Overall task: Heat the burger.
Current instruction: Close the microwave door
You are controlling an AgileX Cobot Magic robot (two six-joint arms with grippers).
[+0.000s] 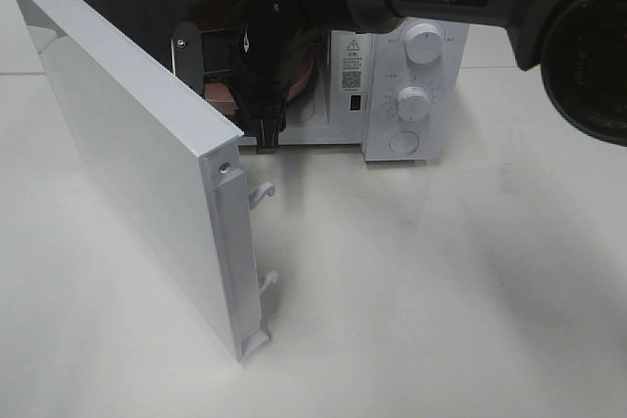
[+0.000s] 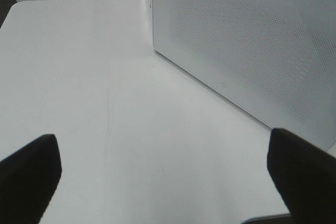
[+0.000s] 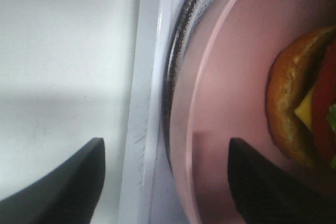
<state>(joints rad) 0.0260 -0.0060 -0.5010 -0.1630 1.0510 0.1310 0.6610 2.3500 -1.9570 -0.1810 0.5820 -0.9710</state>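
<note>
The burger, with brown bun, yellow cheese, red tomato and a bit of green lettuce, lies on a pink plate on the glass turntable inside the microwave. My right gripper is open. One finger is over the plate and the other over the white sill outside the plate's rim. In the high view the right gripper is at the oven's opening and hides the burger; part of the pink plate shows. My left gripper is open and empty over the table.
The microwave's white door stands wide open to the left, its latch hooks pointing out over the table. Control knobs are on the right front panel. The left wrist view shows the finely dotted outer face of the microwave's door close by.
</note>
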